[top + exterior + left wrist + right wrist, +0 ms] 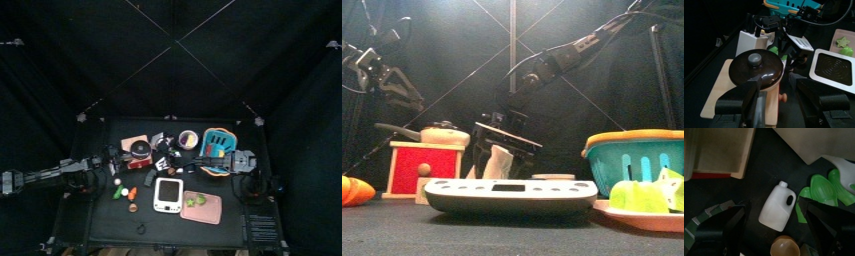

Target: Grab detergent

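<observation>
Hovering above the cluttered middle of the table, the right gripper (pixel 771 225) has its two black jaws spread wide with nothing between them. Its wrist view looks straight down at the detergent bottle (pixel 777 207), a small white jug with an open handle hole at its side, lying flat on the black tabletop just beyond the jaws. Green plastic pieces (pixel 817 195) lie right beside the bottle, a round brown object (pixel 785 247) sits near its base, and the corner of a red box with a pale wooden top (pixel 717 153) is close by.

From table height in front, the bottle is hidden behind a flat white toy cooktop (pixel 509 196), with the right arm (pixel 556 60) slanting down over it.

The left gripper (pixel 777 97) rests at the left side of the table, jaws also wide apart and empty. Its wrist view shows a dark round lidded pot (pixel 754 70) on the wooden top, a white box (pixel 751 39), and the cooktop's ringed dark plate (pixel 836 67).

The front view adds a teal basket with an orange rim (pixel 639 160). In the overhead view, everything is small and crowded.

No brand names or writing can be read on any item.
</observation>
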